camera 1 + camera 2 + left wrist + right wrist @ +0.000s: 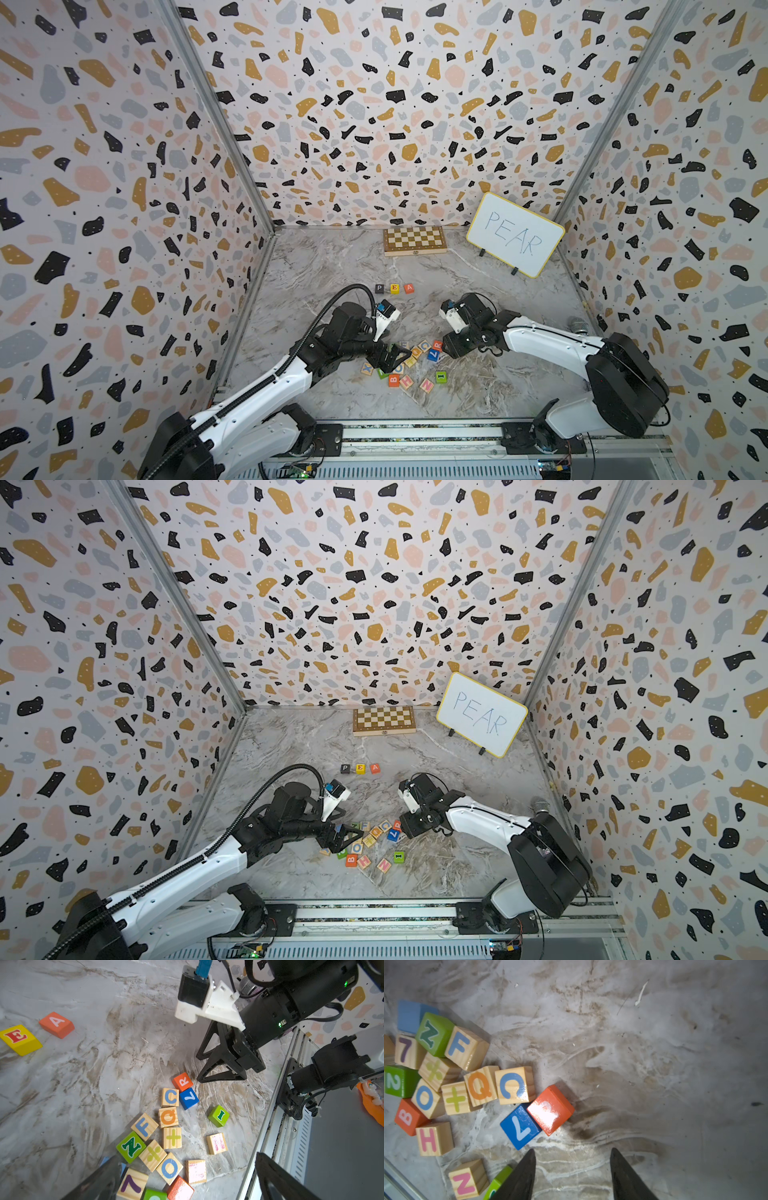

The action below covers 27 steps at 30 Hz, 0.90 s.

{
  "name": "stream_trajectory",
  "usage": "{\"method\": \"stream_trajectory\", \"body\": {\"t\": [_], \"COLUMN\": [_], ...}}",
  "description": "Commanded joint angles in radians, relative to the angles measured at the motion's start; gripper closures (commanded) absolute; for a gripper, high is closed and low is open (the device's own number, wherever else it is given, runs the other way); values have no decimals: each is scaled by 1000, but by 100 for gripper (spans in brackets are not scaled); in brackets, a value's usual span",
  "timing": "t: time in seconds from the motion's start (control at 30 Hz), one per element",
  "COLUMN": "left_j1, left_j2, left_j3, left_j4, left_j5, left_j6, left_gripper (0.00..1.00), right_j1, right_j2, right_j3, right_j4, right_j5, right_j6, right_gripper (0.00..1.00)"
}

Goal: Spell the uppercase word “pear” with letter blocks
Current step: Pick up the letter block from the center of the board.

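Three letter blocks stand in a row in both top views: black P (379,288), yellow E (394,288) (19,1039) and orange-red A (409,288) (56,1024). The red R block (437,344) (182,1081) (550,1109) lies at the pile's edge, touching a blue block marked 7 (520,1126). My right gripper (572,1149) (198,1068) is open just short of the R block, with only bare table between its fingers. My left gripper (390,358) (187,1157) hangs wide open over the pile of other blocks, holding nothing.
The loose pile (405,365) holds several blocks, among them C (513,1084), Q (479,1085), F (466,1050), H (433,1139) and a green I (218,1115). A chessboard (414,240) and a whiteboard reading PEAR (515,233) stand at the back. A metal rail (415,432) runs along the front.
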Motion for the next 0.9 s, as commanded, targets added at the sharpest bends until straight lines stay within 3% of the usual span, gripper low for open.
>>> {"method": "stream_trajectory", "body": {"t": [0.0,0.87], "left_j1": [-4,-6], "left_j2": [-18,-3], "left_j3": [-9,-19], "left_j4": [36,79], "left_j5": [-8,-21], "left_j6": [1,7], "left_gripper": [1,1], "right_j1": [-5,71], "right_j2": [-15,111], "right_j3": [-15,23], "right_j4": [-43,19], "right_j5": [31,48], "right_j6": [27,62], "right_gripper": [42,39]}}
